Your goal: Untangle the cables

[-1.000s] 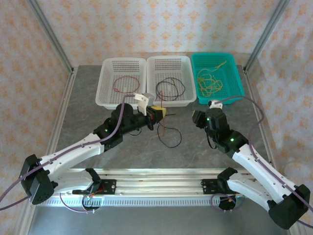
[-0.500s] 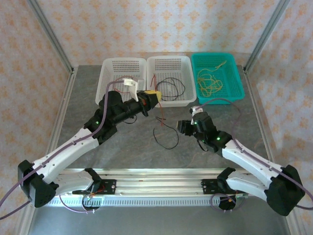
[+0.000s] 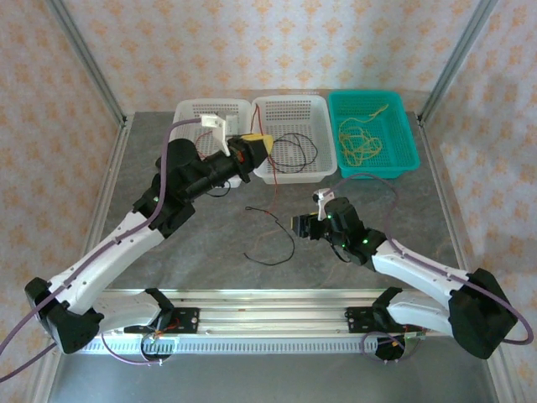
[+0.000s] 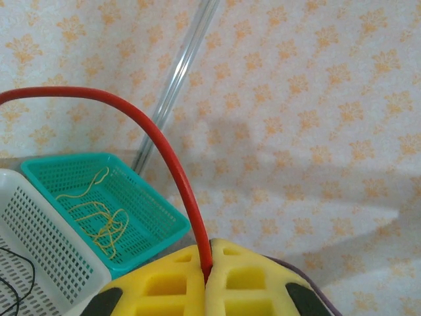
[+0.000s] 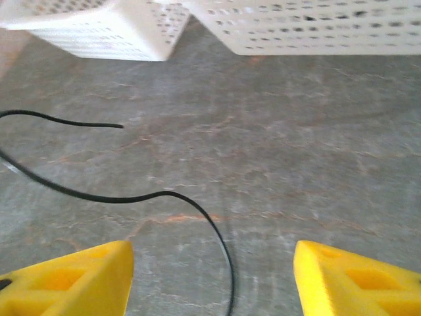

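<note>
Cables: black loop (image 5: 131,199) loose on table (image 3: 210,243), yellow (image 3: 357,147) in teal basket (image 3: 369,94). Left gripper (image 4: 206,266) pinched tight on red cable (image 4: 164,151). Right gripper (image 5: 210,257) spread, empty, over black loop. Risk — red possibly snagged on black, so 1 pull drags both.

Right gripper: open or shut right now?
Open: on the right gripper, yellow fingers stand wide apart, black cable lying loose on the table between them.

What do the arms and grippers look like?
The left arm and right arm have white links, black joints with green lights, and a purple-grey cable each. The left gripper and right gripper have yellow wedge fingers with square recesses.
</note>
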`<action>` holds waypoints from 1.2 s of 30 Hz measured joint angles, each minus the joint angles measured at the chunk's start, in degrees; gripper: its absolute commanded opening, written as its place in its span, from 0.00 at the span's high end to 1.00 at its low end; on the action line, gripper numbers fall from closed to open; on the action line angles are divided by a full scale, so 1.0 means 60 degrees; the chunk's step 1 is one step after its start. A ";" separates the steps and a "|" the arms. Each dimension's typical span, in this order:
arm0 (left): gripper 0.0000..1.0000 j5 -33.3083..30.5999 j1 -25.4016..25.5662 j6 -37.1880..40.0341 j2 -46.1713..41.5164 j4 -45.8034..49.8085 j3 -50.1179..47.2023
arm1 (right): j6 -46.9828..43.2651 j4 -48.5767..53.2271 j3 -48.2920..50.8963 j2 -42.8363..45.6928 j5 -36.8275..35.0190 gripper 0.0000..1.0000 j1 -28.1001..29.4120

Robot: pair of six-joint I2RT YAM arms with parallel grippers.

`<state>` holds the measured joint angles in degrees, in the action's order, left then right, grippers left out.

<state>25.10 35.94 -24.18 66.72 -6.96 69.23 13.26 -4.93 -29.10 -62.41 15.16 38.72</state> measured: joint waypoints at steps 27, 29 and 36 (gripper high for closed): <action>1.00 0.0069 -0.0080 0.0000 0.0255 0.0484 0.0342 | 0.0732 -0.4186 -0.0699 -0.3803 -0.0634 0.41 0.0306; 1.00 0.0029 -0.0080 0.0007 0.0164 0.0597 0.0342 | 0.0925 -0.4189 -0.0801 -0.3945 -0.0827 0.41 0.0229; 1.00 -0.1137 -0.0200 0.0262 0.0011 0.1712 0.0699 | 0.1220 -0.3723 -0.0780 -0.3475 -0.1235 0.41 0.0226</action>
<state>18.28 34.74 -22.61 66.78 3.31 73.43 20.58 -27.27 -33.78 -83.26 7.75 40.07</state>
